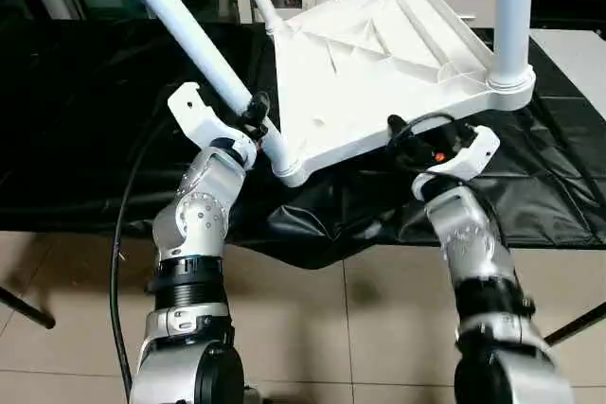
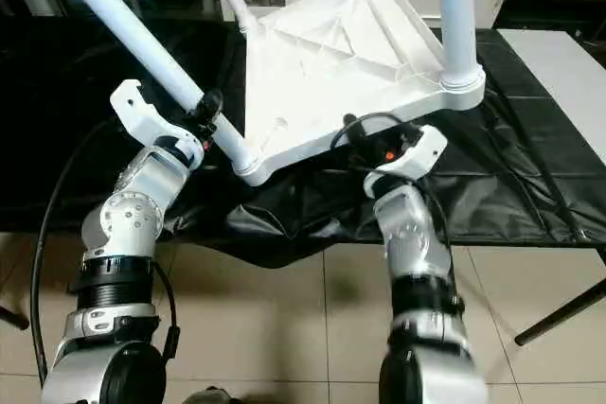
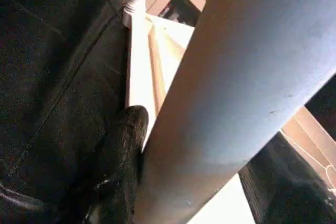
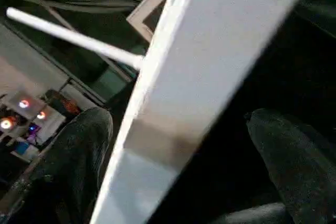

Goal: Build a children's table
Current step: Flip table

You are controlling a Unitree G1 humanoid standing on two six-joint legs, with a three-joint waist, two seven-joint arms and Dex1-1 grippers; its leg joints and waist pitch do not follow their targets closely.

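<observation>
While upturned, one tabletop (image 1: 379, 73) carries four legs (image 1: 185, 30).

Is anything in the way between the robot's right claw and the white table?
Nothing visible. The right gripper sits right at the near edge of the upside-down tabletop. Its jaws stand wide open, one finger on each side of that white edge.

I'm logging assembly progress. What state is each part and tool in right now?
tabletop: upside down on the black cover, tilted, ribs showing.
near left leg: seated in its corner socket, leaning outward.
near right leg: seated, upright.
left tool: closed around the near left leg.
right tool: open, straddling the tabletop's near edge.
</observation>
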